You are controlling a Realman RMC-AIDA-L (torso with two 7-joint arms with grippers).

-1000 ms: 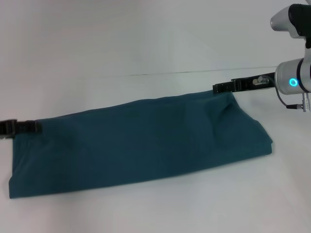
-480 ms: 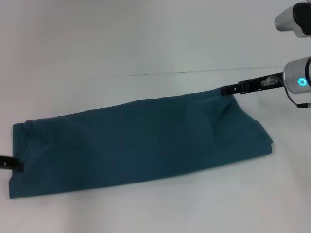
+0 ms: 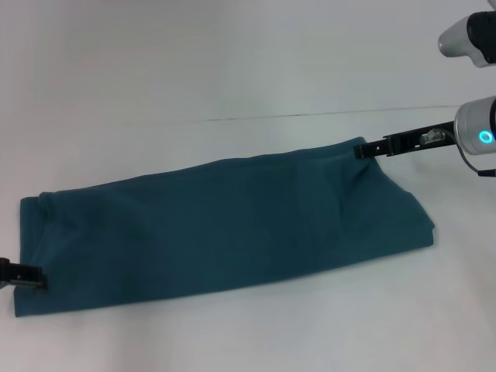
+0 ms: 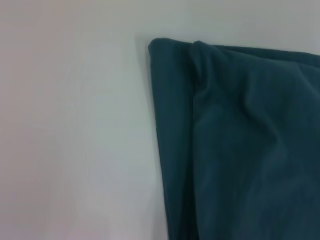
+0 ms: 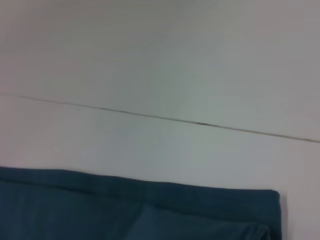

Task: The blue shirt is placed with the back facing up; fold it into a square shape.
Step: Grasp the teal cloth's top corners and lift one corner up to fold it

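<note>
Shirt [image 3: 225, 225], dark teal-blue, lies folded into a long band across the white table [image 3: 232, 70]; right gripper [image 3: 363, 149] reaches in level from the side, tip at the band's far right corner; left gripper [image 3: 31, 277] sits low by the near left corner; whether either is parted or pinched, I cannot tell.

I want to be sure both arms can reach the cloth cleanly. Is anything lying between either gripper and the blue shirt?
Nothing visible. The left gripper sits at the blue shirt's near left corner, the right gripper at its far right corner; only bare white table surrounds the shirt.
</note>
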